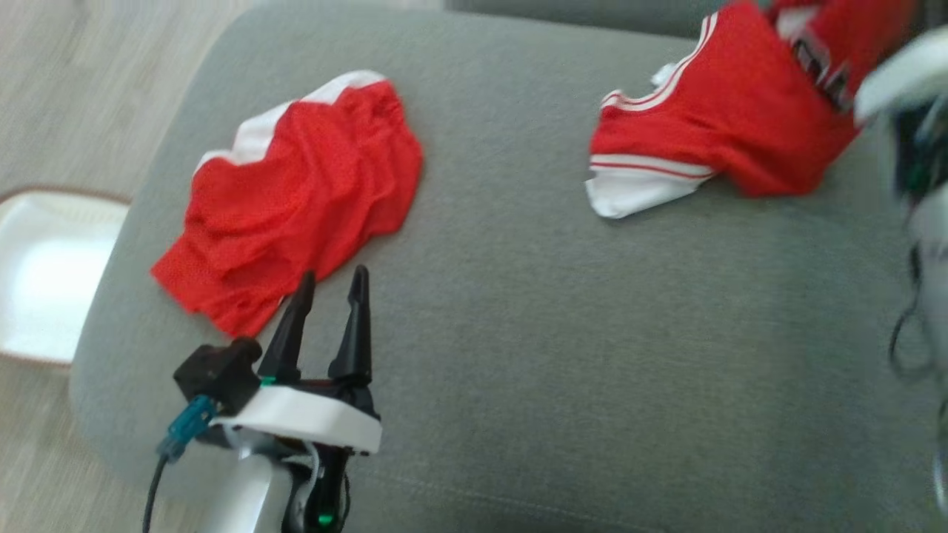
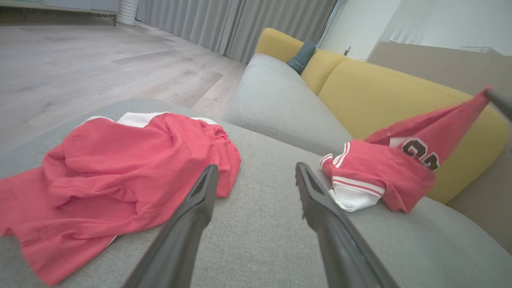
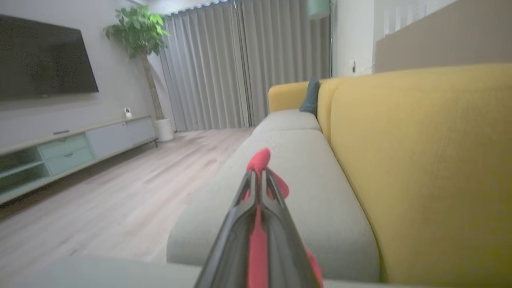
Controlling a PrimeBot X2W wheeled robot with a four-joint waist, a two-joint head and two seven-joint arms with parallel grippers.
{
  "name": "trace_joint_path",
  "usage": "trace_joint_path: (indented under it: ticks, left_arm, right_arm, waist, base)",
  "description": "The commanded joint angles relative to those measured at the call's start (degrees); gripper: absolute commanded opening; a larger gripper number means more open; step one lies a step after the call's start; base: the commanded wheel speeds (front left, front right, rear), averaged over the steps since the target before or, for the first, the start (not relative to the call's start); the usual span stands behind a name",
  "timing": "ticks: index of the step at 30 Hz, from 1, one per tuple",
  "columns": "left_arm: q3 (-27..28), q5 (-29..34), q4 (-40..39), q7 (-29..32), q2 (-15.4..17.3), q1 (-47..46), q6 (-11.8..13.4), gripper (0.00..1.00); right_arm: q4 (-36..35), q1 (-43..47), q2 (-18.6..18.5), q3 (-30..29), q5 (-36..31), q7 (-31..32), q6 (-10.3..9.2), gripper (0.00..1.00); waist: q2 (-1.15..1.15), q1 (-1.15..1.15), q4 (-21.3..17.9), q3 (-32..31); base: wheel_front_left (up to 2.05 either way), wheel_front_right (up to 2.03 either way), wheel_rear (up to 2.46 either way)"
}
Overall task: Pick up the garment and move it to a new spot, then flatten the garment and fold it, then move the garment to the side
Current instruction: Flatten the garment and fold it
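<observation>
The garment (image 1: 729, 118), a red jersey with white striped trim and dark lettering, is at the far right of the grey cushion (image 1: 555, 333). One corner is pulled up and its lower part (image 2: 380, 172) rests on the cushion. My right gripper (image 3: 258, 173) is shut on a pinch of its red fabric (image 3: 262, 159). That arm is a pale blur (image 1: 900, 74) at the right edge of the head view. My left gripper (image 1: 333, 275) stands open and empty above the cushion, just beside the near edge of a second red piece with a white band (image 1: 296, 192).
The second red piece (image 2: 120, 172) lies crumpled on the cushion's left part. A white tray (image 1: 44, 274) sits on the wood floor to the left. The yellow sofa back (image 2: 380, 88) rises behind the seat. A TV cabinet (image 3: 80, 144) and plant (image 3: 140, 32) stand across the room.
</observation>
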Motion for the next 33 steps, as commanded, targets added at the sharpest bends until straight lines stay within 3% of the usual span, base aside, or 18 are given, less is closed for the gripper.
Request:
trace_joint_path:
  ticks: [1, 12, 22, 23, 28, 33]
  left_arm:
    - [2.52, 0.64, -1.69, -0.70, 0.36, -0.23, 0.04, 1.00]
    - [4.30, 1.49, -1.51, -0.70, 0.36, 4.22, -0.30, 1.00]
    - [4.58, 2.02, -1.70, -0.70, 0.36, 3.96, -0.52, 1.00]
    - [4.56, 2.02, -1.66, -0.70, 0.36, 3.88, -0.53, 1.00]
    - [4.04, 1.84, -1.28, -0.70, 0.36, 3.66, -0.59, 1.00]
    - [3.50, 1.62, -0.93, -0.70, 0.36, 3.26, -0.67, 1.00]
  right_arm:
    - [-3.55, 3.97, -0.26, 2.21, 1.07, 0.68, -0.04, 0.00]
    - [-17.15, 29.21, -0.57, 2.82, 8.67, 10.82, -0.04, 0.00]
    - [-28.99, 47.05, 2.02, -4.95, 0.93, 26.34, -0.04, 0.00]
    - [-29.98, 48.17, 2.48, -5.67, -0.43, 28.00, -0.04, 1.00]
    - [-36.96, 51.00, 5.87, -10.19, -4.67, 31.97, -0.04, 1.00]
    - [-45.53, 49.70, 9.33, -10.26, -5.75, 25.96, -0.04, 1.00]
  waist:
    - [0.00, 0.00, -4.03, -3.86]
    - [0.00, 0.00, -10.87, -9.84]
    - [0.00, 0.00, -14.23, -9.83]
    - [0.00, 0.00, -14.33, -9.78]
    - [0.00, 0.00, -14.08, -9.70]
    - [0.00, 0.00, -12.90, -9.73]
  base:
    - [0.00, 0.00, 0.00]
    - [0.00, 0.00, 0.00]
    - [0.00, 0.00, 0.00]
    - [0.00, 0.00, 0.00]
    - [0.00, 0.00, 0.00]
    - [0.00, 0.00, 0.00]
